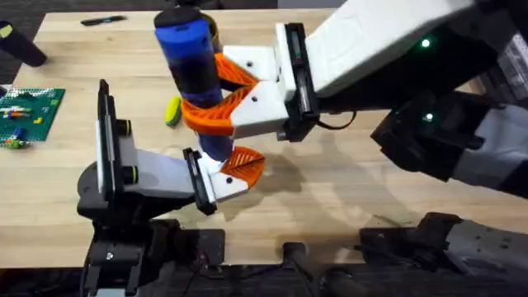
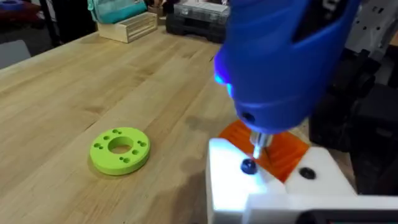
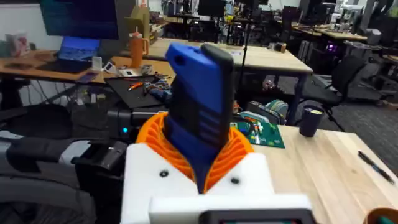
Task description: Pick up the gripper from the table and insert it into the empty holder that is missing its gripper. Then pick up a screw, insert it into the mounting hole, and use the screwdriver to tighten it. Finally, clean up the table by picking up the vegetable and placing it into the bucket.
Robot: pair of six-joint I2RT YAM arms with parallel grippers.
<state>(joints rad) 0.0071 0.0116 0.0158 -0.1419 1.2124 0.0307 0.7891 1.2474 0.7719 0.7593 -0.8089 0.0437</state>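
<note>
My right gripper (image 1: 206, 95) is shut on the blue screwdriver (image 1: 191, 58), holding it upright between its orange pads (image 3: 155, 146). The screwdriver's metal tip (image 2: 258, 146) rests on a dark screw (image 2: 249, 165) in the white holder (image 2: 233, 180) on my left gripper (image 1: 235, 167). The orange ribbed gripper (image 2: 280, 152) sits seated in that holder. The yellow-green disc (image 1: 172, 111) lies on the table (image 1: 346, 181) just left of the screwdriver. An orange rim (image 3: 382, 216), probably the bucket, barely shows at the corner of the right wrist view.
A green round disc with holes (image 2: 120, 149) lies on the wood near the left gripper. A green brick plate (image 1: 29, 111) sits at the left edge, with a black cup (image 1: 21, 43) and a pen (image 1: 103, 21) behind it. The right arm spans the upper right.
</note>
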